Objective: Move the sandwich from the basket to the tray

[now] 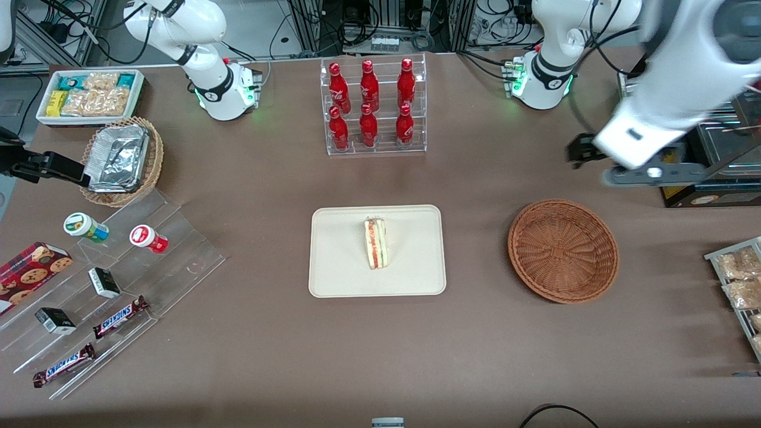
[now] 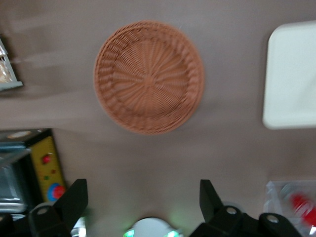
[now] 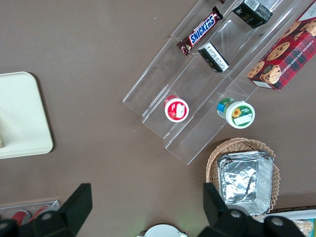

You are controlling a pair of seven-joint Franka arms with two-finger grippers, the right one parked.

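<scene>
the pincer [image 2: 143, 197] hangs in the air with its two dark fingers [image 2: 74, 200] spread wide apart and nothing held between them. in the front view the pincer [image 1: 579, 151] sits at the tip of the working arm, raised above the brown table [image 1: 267, 356], toward the working arm's end of it. the basket [image 1: 563, 250] lies on the table below the pincer and nearer the front camera than it; the wrist view looks down into the basket [image 2: 149, 76], where only bare woven wicker shows. the sandwich [image 1: 376, 242] is well apart from the pincer, resting on the tray [image 1: 339, 267] near the tray's middle, its red and green filling showing along the cut side. the tray lies flat beside the basket, not touching it, toward the parked arm's end from the pincer, and one rounded end of the tray [image 2: 291, 74] shows in the wrist view.
</scene>
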